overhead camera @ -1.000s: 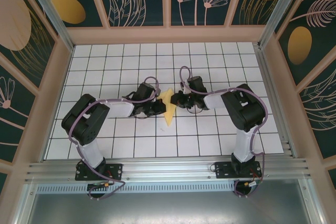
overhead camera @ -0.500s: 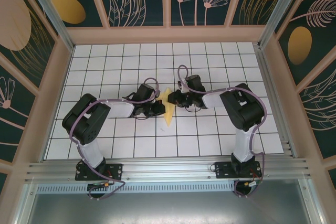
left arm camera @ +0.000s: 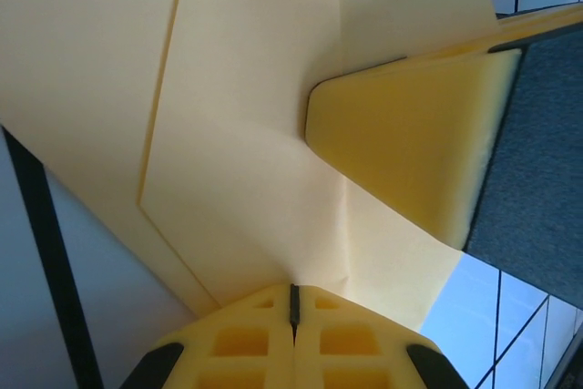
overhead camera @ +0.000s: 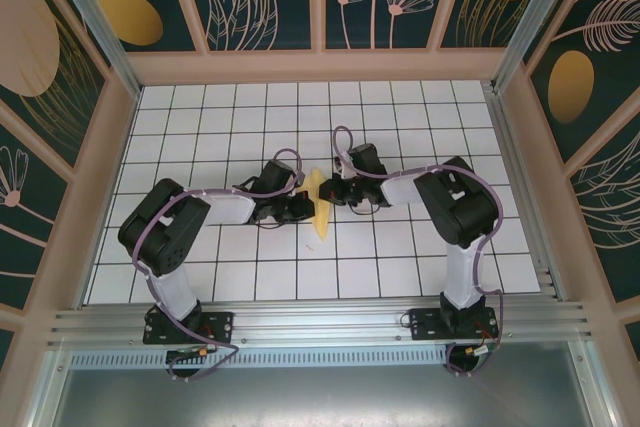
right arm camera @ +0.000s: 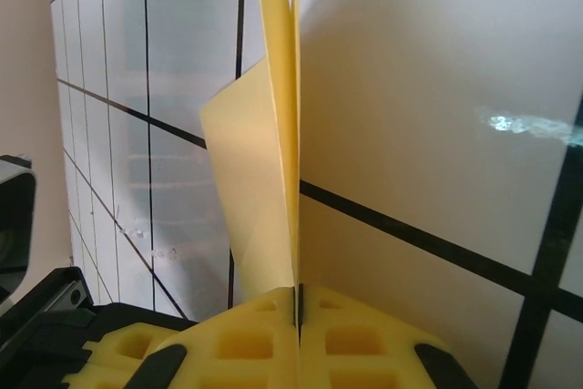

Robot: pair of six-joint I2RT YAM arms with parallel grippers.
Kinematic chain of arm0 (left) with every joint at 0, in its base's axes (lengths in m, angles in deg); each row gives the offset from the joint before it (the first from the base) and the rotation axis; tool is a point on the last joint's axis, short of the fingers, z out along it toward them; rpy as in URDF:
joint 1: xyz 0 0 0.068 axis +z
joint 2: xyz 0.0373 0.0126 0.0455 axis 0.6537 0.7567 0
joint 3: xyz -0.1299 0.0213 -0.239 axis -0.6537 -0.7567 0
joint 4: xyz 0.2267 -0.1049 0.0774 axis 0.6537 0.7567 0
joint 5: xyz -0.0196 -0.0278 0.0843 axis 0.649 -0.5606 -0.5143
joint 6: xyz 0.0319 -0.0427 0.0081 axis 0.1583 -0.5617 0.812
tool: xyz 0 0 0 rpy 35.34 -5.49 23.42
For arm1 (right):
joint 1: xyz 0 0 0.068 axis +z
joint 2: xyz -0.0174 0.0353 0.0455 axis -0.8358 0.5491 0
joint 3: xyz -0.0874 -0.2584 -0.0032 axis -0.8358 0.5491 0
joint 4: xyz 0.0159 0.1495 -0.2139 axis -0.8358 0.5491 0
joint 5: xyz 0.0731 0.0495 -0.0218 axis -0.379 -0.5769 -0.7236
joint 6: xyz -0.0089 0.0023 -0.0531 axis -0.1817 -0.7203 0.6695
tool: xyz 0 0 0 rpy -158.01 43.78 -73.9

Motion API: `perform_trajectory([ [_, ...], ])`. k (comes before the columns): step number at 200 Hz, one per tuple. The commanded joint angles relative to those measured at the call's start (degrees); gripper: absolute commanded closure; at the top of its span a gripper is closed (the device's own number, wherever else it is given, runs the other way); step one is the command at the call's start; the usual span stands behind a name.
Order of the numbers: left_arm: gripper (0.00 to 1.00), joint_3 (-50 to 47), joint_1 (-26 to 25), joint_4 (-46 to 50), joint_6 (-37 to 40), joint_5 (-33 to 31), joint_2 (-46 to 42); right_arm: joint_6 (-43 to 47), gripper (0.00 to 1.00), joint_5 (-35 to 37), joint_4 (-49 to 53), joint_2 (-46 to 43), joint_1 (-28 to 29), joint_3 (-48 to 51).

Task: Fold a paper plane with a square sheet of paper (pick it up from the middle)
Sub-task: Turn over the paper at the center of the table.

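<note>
The right gripper (overhead camera: 333, 190) is now brought inward and clamped on the thin, creased yellow paper sheet (overhead camera: 320, 209), likewise pinched by the left gripper (overhead camera: 303, 209), above the white gridded worktop (overhead camera: 400, 247). Mid-fold, seemingly; next, the crease must be pressed flat.

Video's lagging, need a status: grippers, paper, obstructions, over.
Left gripper shut on the folded yellow paper. Right gripper shut on it too, from the opposite side. Paper creased, held between them. Nothing in the way.

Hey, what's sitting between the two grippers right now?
The folded yellow paper, seen from the top camera; left gripper and right gripper both pinch it.
</note>
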Motion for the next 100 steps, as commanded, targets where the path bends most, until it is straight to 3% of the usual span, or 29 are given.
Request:
perform_trajectory([
  [1,0.94,-1.0,0.4,-2.8,-1.4,1.8,-3.7,2.1,0.94,1.6,3.1,-2.3,0.3,-1.8],
  [27,0.87,-2.5,0.3,-3.5,-2.4,1.6,-9.8,3.9,0.95,6.0,9.2,-6.1,0.5,-2.7],
  [56,0.82,-5.0,0.6,-0.5,-2.6,-6.6,-18.6,7.1,0.95,16.6,21.1,-12.5,1.7,-4.8],
  [100,0.78,-9.0,1.3,6.5,-3.1,-22.0,-30.6,7.7,0.94,48.5,49.6,-13.8,8.0,-15.4],
])
